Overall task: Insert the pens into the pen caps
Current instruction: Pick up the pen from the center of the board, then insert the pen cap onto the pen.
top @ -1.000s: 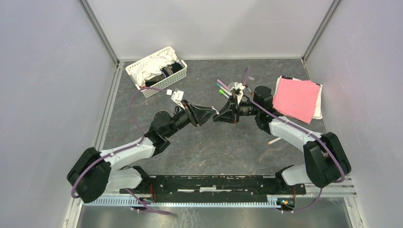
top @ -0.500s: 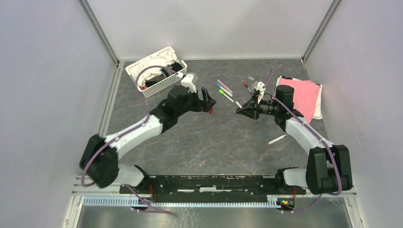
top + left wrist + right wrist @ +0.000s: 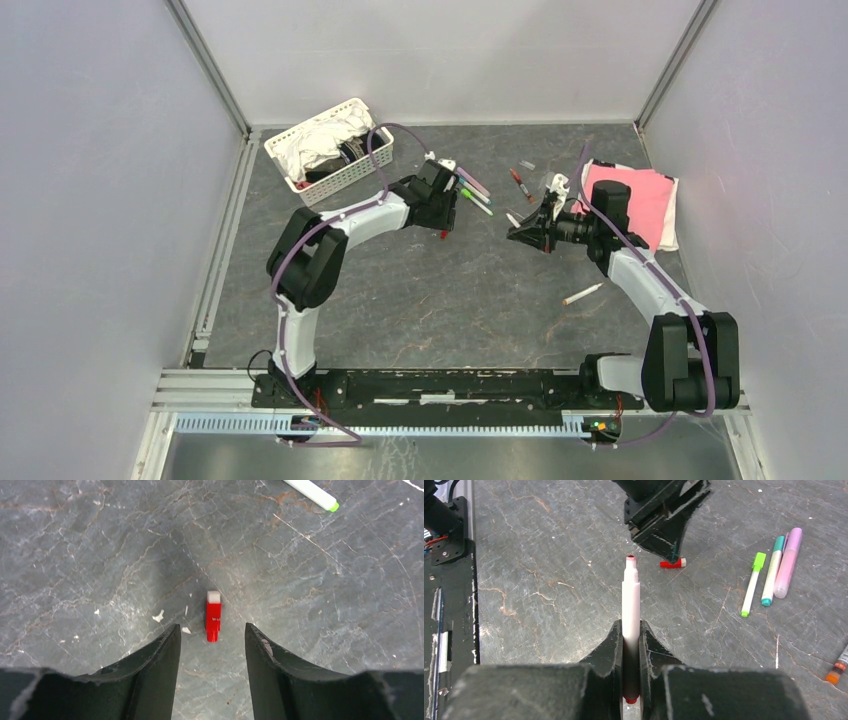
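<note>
We judge the step in hand to be the pickup of the red pen cap, which lies flat on the slate-grey table, its white end pointing away from the left wrist. The left gripper hangs over it with its jaws spread, one finger to each side of the cap and neither touching it. The cap sits nearly centred in the gap, its length running along the gap and not across it.

To do this well, we should lower straight down without drifting sideways, then pinch the cap across its narrow sides, low enough that it cannot roll or flip out. We cannot tell which end is the open mouth, so the grip should leave both ends free.

The right gripper is pressed onto a white-barrelled pen, whose bare red tip points towards the cap from a little way off. Beyond the cap, on the side away from the arm bases, a green pen, a teal pen and a purple pen lie side by side, well apart from it.
</note>
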